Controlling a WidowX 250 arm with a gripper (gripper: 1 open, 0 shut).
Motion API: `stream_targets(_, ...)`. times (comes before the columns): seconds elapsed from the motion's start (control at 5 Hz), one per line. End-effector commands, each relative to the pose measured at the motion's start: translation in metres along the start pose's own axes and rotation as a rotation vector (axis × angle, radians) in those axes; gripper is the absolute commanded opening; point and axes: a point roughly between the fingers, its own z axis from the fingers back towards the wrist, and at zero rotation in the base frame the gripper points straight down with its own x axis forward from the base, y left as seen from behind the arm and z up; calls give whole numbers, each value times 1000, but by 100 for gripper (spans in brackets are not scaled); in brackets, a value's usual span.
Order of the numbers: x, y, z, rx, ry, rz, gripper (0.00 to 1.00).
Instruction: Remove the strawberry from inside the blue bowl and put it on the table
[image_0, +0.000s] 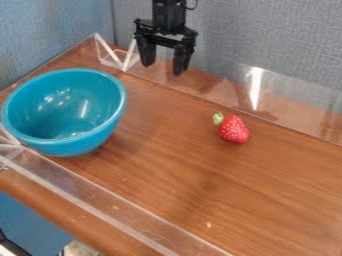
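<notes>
The strawberry (233, 128) is small and red with a green cap, and it lies on the wood-grain table (187, 170) right of centre, outside the bowl. The blue bowl (63, 110) stands at the left with nothing inside it. My gripper (163, 62) hangs above the table's far edge, well behind and left of the strawberry. Its black fingers are spread open and hold nothing.
Low clear acrylic walls (267, 95) run along the table's edges, with a small clear bracket (120, 52) at the back left corner. A grey fabric panel forms the backdrop.
</notes>
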Motion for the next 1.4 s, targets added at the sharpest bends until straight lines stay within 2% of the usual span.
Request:
stream_targets(0.0, 4, 1, 19, 21, -60, 16, 100)
stream_targets(0.4, 3, 0, 26, 27, -56, -61, 100)
stream_targets(1.0, -13, -2, 1, 41, -50, -103, 100)
stream_targets(1.2, -11, -4, 0, 45, -51, -132, 100)
